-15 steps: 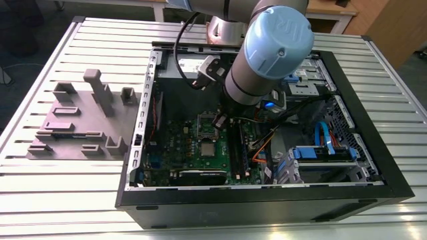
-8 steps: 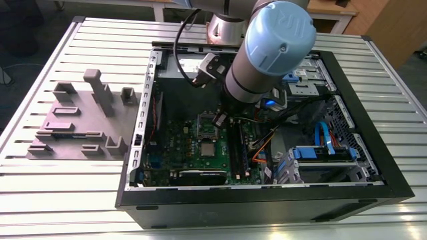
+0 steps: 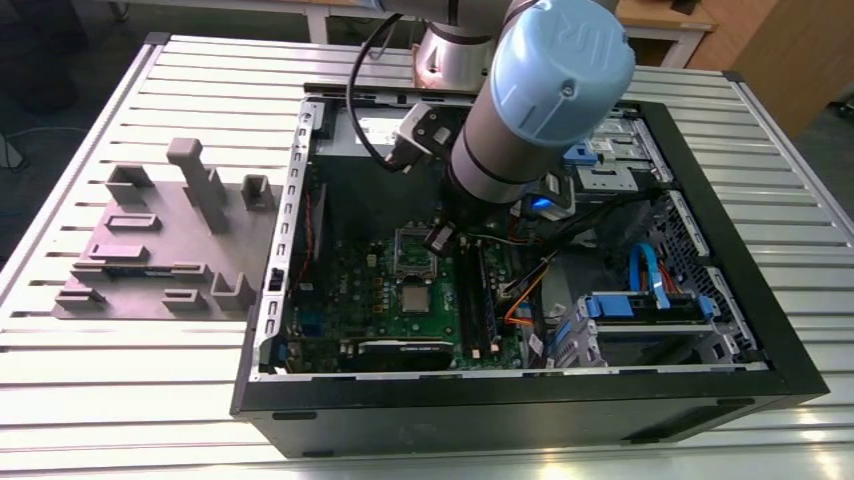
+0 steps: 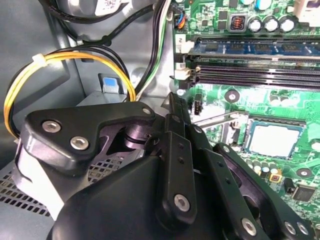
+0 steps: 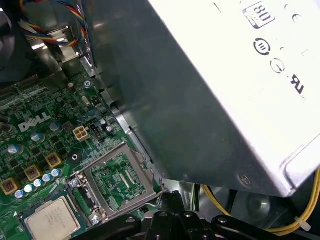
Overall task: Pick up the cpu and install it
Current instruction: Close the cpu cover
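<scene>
The cpu (image 5: 51, 218), a small silvery square with a pale rim, lies flat in its socket on the green motherboard (image 5: 35, 150). In the second wrist view the cpu (image 4: 274, 137) sits beyond my black gripper (image 4: 172, 100), whose fingers come together to a narrow tip, shut with nothing seen between them. The hinged silver socket frame (image 5: 120, 180) stands open beside the chip, and the gripper (image 5: 167, 197) is at its free edge. In the exterior view the gripper (image 3: 438, 240) hangs over the socket frame, a little above the cpu (image 3: 416, 298).
The open black computer case (image 3: 747, 330) lies on a slatted metal table (image 3: 120, 380). A big grey box with a white label (image 5: 225, 75) looms close beside the gripper. Memory slots (image 4: 250, 75), yellow cables (image 4: 65, 60) and a blue drive bay (image 3: 641, 305) crowd around. A grey fixture (image 3: 160, 240) stands outside the case.
</scene>
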